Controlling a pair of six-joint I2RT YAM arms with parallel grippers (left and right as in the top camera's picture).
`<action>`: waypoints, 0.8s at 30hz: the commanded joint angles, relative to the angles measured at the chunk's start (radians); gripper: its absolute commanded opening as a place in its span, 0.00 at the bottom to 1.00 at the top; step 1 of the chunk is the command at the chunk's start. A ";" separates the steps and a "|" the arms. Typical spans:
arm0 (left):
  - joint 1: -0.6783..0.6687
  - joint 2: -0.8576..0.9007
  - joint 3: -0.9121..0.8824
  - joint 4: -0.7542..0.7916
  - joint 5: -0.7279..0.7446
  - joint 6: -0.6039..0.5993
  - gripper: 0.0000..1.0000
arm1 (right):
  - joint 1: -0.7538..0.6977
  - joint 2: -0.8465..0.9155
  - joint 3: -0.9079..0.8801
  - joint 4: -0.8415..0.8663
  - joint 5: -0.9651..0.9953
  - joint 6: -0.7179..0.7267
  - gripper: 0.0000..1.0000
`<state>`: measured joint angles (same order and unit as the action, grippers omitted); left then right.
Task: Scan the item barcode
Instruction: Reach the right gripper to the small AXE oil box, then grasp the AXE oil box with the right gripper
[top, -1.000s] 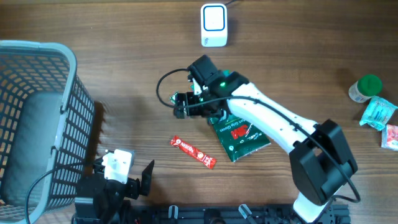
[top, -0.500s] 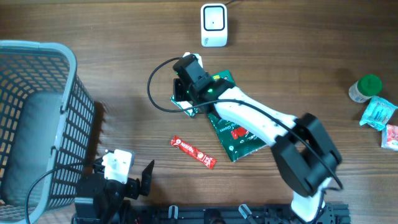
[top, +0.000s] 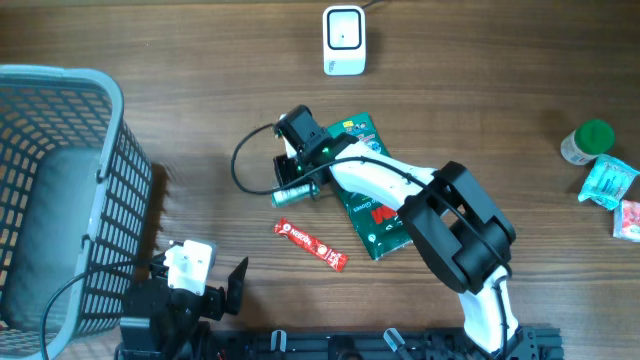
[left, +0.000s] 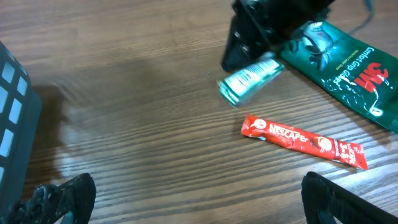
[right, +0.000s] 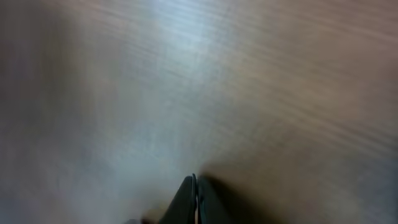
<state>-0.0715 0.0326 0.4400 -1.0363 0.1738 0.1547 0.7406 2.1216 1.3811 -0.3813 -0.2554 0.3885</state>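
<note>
A small green and silver sachet (top: 295, 195) (left: 252, 78) sticks out from the tip of my right gripper (top: 303, 180) (left: 252, 50), low over the wood. The right gripper (right: 194, 193) is shut, with a thin edge showing between its fingers. A white barcode scanner (top: 343, 40) stands at the far middle of the table. A large green 3M packet (top: 385, 215) (left: 348, 68) lies partly under the right arm. A red Nescafe stick (top: 311, 244) (left: 303, 141) lies in front of it. My left gripper (top: 205, 290) (left: 199, 199) stands open at the near left, holding nothing.
A grey mesh basket (top: 60, 190) fills the left side, its wall close to the left gripper. A green-capped bottle (top: 587, 140) and some small packets (top: 610, 182) sit at the right edge. A black cable (top: 245, 165) loops beside the right wrist.
My right gripper closed and swung toward the front left, and the small sachet now shows at its tip. The left arm stayed still.
</note>
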 joint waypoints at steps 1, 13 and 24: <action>0.003 -0.005 -0.001 0.003 0.009 -0.006 1.00 | 0.000 -0.095 0.003 -0.175 -0.177 -0.232 0.04; 0.003 -0.005 -0.001 0.003 0.009 -0.006 1.00 | -0.010 -0.281 -0.003 -0.597 0.137 -0.037 0.04; 0.003 -0.005 -0.001 0.003 0.009 -0.006 1.00 | -0.010 -0.248 -0.192 -0.304 0.188 0.101 0.06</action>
<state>-0.0715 0.0326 0.4400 -1.0367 0.1738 0.1547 0.7341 1.8477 1.1847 -0.7109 -0.0868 0.4721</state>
